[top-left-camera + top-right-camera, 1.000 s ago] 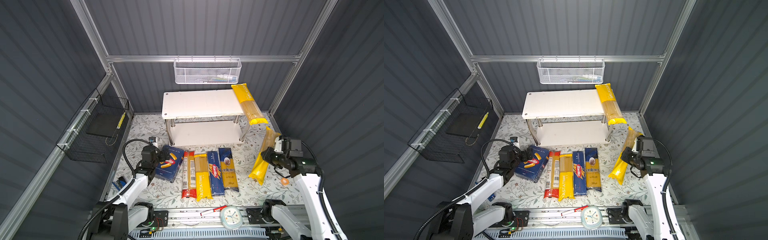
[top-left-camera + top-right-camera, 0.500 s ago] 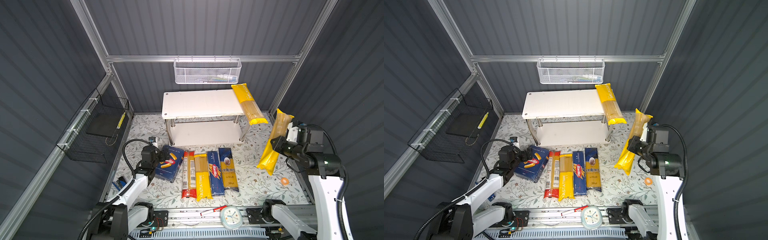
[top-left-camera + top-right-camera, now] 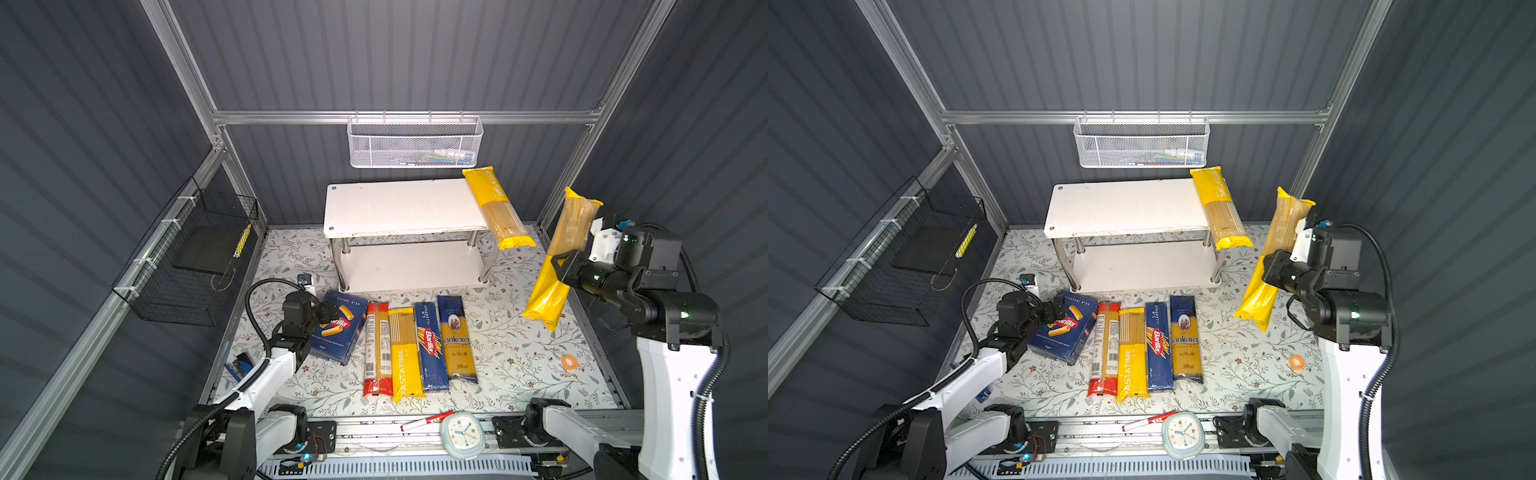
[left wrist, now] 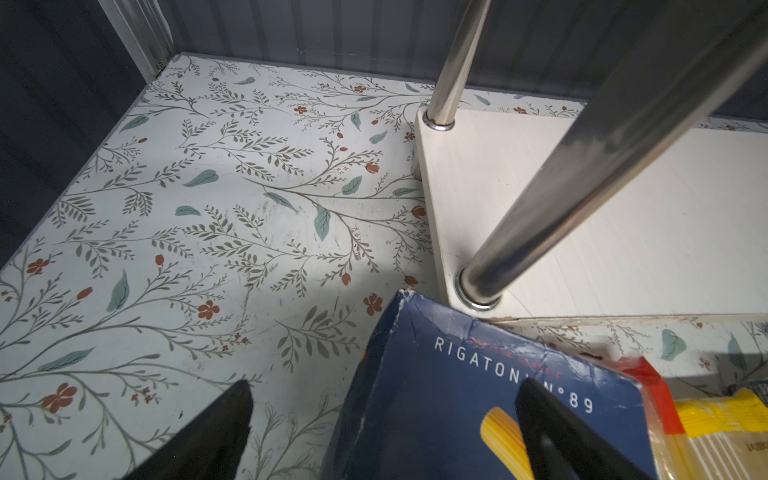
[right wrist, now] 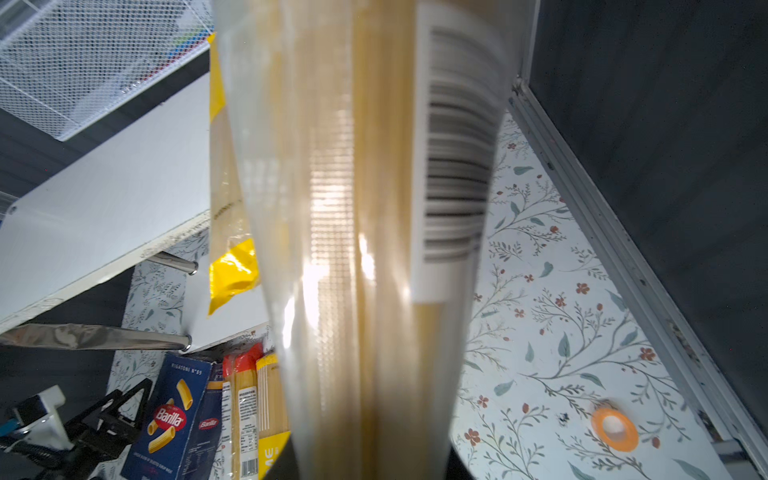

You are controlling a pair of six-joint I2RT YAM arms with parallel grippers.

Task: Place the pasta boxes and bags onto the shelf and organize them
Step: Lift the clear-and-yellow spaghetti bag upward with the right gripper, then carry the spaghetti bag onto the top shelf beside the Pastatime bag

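A yellow-and-clear spaghetti bag (image 3: 549,291) hangs tilted in the air just right of the shelf (image 3: 399,208), with the right jaws clamped across its middle. Another yellow bag (image 3: 496,210) lies on the shelf's top board at its right end, overhanging the front. On the worktop (image 3: 519,365) before the shelf, the left jaws stand open astride one edge of the rigatoni box (image 3: 338,328). Three bags (image 3: 405,353) and a spaghetti box (image 3: 431,347) lie in a row beside it.
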